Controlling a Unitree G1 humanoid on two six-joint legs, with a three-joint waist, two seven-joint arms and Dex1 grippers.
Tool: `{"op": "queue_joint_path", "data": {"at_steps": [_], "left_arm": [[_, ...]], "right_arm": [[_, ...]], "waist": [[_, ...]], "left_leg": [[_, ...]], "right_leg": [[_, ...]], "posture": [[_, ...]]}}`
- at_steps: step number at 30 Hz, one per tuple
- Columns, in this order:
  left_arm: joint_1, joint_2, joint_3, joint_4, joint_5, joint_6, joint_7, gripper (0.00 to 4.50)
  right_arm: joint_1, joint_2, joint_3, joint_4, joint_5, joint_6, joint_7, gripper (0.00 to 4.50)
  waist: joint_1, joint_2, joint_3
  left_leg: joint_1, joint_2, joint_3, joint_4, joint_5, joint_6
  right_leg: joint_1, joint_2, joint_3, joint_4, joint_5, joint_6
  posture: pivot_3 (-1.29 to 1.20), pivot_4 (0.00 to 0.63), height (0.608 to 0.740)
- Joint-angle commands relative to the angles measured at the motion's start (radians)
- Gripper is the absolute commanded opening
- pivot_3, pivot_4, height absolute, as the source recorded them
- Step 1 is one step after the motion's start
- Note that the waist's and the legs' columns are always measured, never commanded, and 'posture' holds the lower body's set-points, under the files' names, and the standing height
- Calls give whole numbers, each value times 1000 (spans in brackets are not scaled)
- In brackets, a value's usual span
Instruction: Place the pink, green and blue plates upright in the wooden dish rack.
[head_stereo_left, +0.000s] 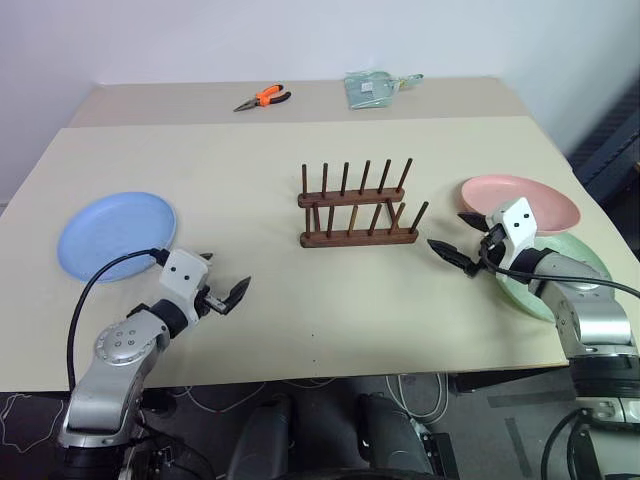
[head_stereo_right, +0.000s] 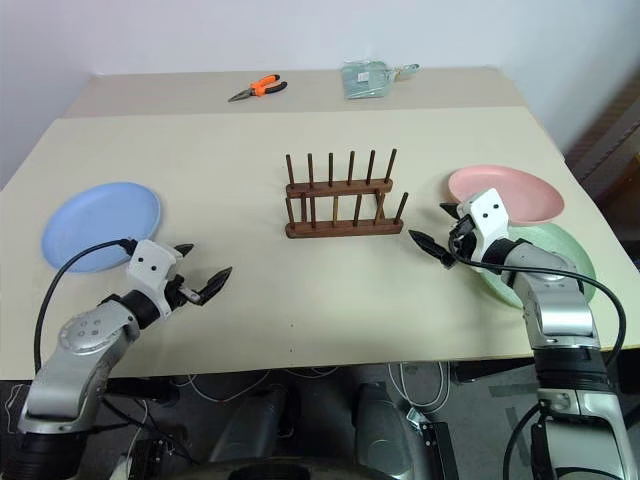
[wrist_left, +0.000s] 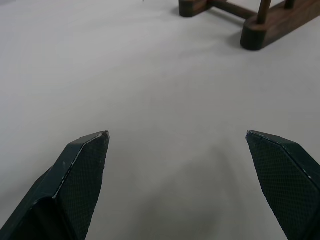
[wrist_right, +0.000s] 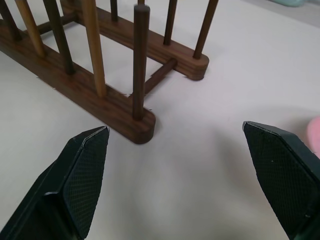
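Note:
The wooden dish rack (head_stereo_left: 358, 205) stands empty at the middle of the table, its pegs upright. The blue plate (head_stereo_left: 117, 235) lies flat at the left. To the right, the pink plate (head_stereo_left: 520, 203) lies flat with the green plate (head_stereo_left: 555, 275) just in front of it, partly under my right arm. My left gripper (head_stereo_left: 227, 270) is open over bare table, right of the blue plate. My right gripper (head_stereo_left: 446, 230) is open between the rack's right end and the pink plate, pointing at the rack (wrist_right: 90, 95). Neither holds anything.
Orange-handled pliers (head_stereo_left: 263, 97) and a pale green packet (head_stereo_left: 372, 88) lie at the table's far edge. Bare tabletop (wrist_left: 150, 90) stretches between the left gripper and the rack. The table's front edge runs just below both arms.

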Motion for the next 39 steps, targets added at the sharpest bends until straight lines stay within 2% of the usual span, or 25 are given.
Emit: {"op": "queue_joint_path", "data": {"at_steps": [1,8,14,19,24,30,33,38,39], "left_arm": [[-3,0,4,-41,-5,7,10,4500],[-53,25,-21,11,-4,-10,-36,4500],[-184,82,-134,155,-16,-37,-223,4500],[-413,25,-262,466,45,-166,-329,4500],[-689,-115,-355,888,116,-334,-405,4500],[-888,-249,-374,1255,179,-477,-431,4500],[-903,-273,-382,1308,199,-526,-473,3669],[-862,-262,-375,1260,196,-557,-537,1139],[-847,-255,-375,1235,192,-558,-557,1139]], "right_arm": [[-22,-12,-1,-25,-12,-5,1,4360],[27,12,9,-127,-34,11,-57,4360],[161,33,14,-317,-12,108,-91,4442],[259,85,30,-463,-27,159,-164,4442],[322,108,30,-562,-43,188,-225,4442],[364,119,17,-615,-54,193,-279,4442],[395,124,11,-632,-65,184,-303,4500],[424,114,17,-632,-78,168,-306,4500],[426,112,18,-629,-80,164,-304,4500]], "waist": [[0,0,0],[1,0,0],[6,0,0],[9,0,0],[24,0,0],[25,-1,-1],[25,-1,-2],[23,-1,-2],[21,-1,-2]], "left_leg": [[0,0,0,0,0,0],[0,0,0,0,0,0],[0,0,0,0,0,0],[0,-1,0,1,0,0],[-1,-2,0,2,0,1],[-1,-4,0,3,-1,3],[0,-4,0,4,-1,3],[0,-3,0,4,-1,3],[0,-3,0,4,-1,3]], "right_leg": [[0,0,0,0,0,0],[0,0,0,0,0,0],[0,0,0,0,0,0],[0,1,-1,0,0,0],[0,2,-1,0,0,1],[3,2,-2,-1,2,5],[3,2,-2,0,2,5],[4,2,-2,0,2,6],[4,2,-2,0,1,6]], "posture": [[0,150,738],[0,150,738],[0,150,738],[0,150,738],[0,150,738],[0,150,738],[0,150,738],[0,150,738],[0,150,738]]}}
